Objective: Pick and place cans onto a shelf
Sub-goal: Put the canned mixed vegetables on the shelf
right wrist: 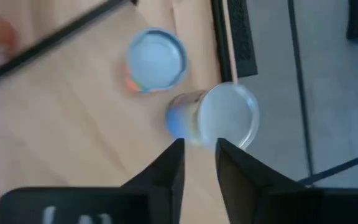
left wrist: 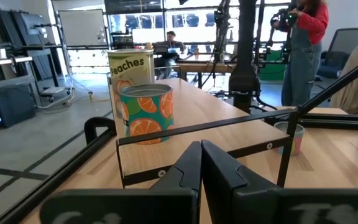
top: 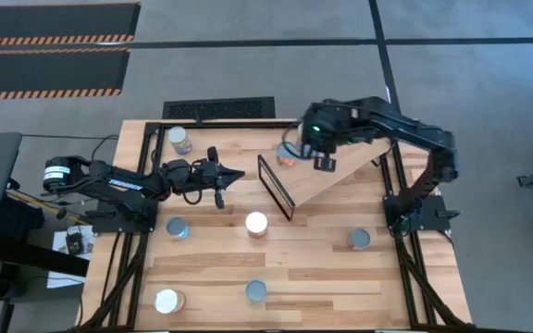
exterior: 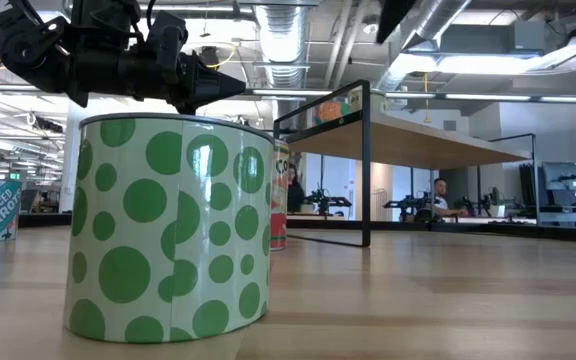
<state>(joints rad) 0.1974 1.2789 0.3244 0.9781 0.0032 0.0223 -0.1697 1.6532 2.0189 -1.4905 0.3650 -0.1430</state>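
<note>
The shelf (top: 331, 176) is a light-wood board set slantwise on the table, with a thin black frame (top: 276, 187) at its left end. Two cans stand on it near that end: an orange-labelled one (right wrist: 156, 60) and a taller blue-labelled one (right wrist: 219, 118). They show together in the right wrist view. My right gripper (right wrist: 199, 148) is slightly open over the shelf, above the blue-labelled can and clear of it (top: 325, 163). My left gripper (top: 234, 176) is shut and level left of the frame, pointing at the two cans (left wrist: 145, 112).
More cans stand upright on the slatted table: far left (top: 180, 139), mid left (top: 176, 228), middle (top: 257, 224), right (top: 359, 239), and two at the near edge (top: 167, 301) (top: 255, 292). A green-dotted can (exterior: 168, 230) fills the low view. People stand in the room beyond.
</note>
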